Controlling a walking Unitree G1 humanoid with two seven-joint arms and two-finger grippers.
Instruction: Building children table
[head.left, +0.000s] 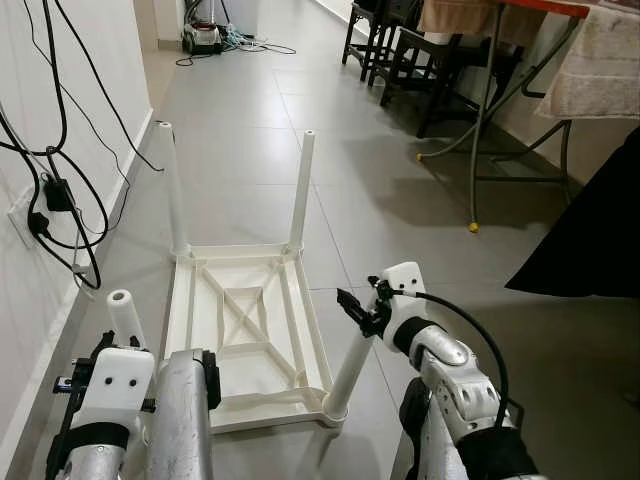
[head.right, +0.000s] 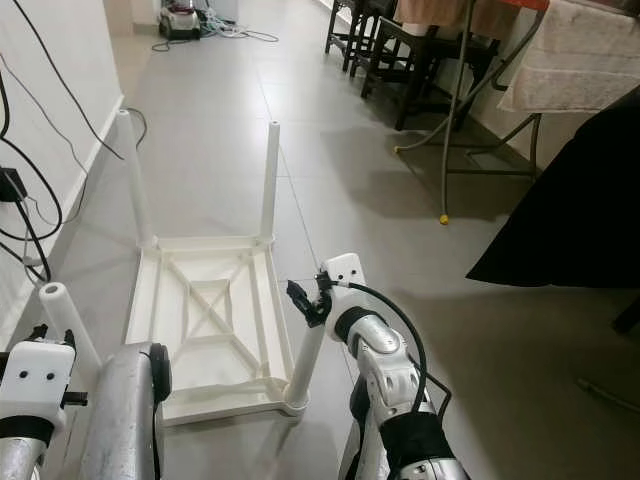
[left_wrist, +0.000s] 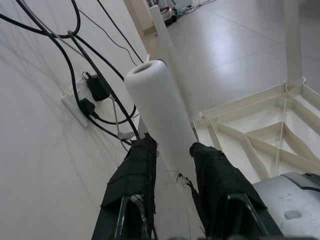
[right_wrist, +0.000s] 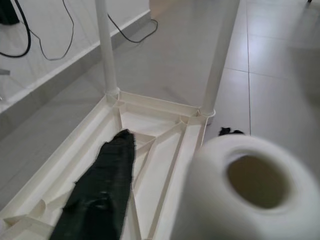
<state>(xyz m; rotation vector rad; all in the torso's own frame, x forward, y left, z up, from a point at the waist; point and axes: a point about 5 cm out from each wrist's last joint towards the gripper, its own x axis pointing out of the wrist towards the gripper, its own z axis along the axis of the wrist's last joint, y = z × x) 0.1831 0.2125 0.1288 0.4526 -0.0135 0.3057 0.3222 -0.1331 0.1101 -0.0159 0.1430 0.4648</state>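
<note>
Grey tiled floor (head.left: 250, 130), white wall (head.left: 30, 90) w/ black cables (head.left: 60, 190), dark chairs (head.left: 400, 45) far right.

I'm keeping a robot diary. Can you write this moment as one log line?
table top upside down on floor | far legs in | left gripper shut on near-left leg | right gripper at near-right leg

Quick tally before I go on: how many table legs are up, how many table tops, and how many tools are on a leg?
Table legs standing in the upturned table top: 4 (far left, far right, near left, near right)
Table tops: 1
Tools at a leg: 2 (left tool around the near left leg, right tool at the near right leg)
Total: 7
</note>
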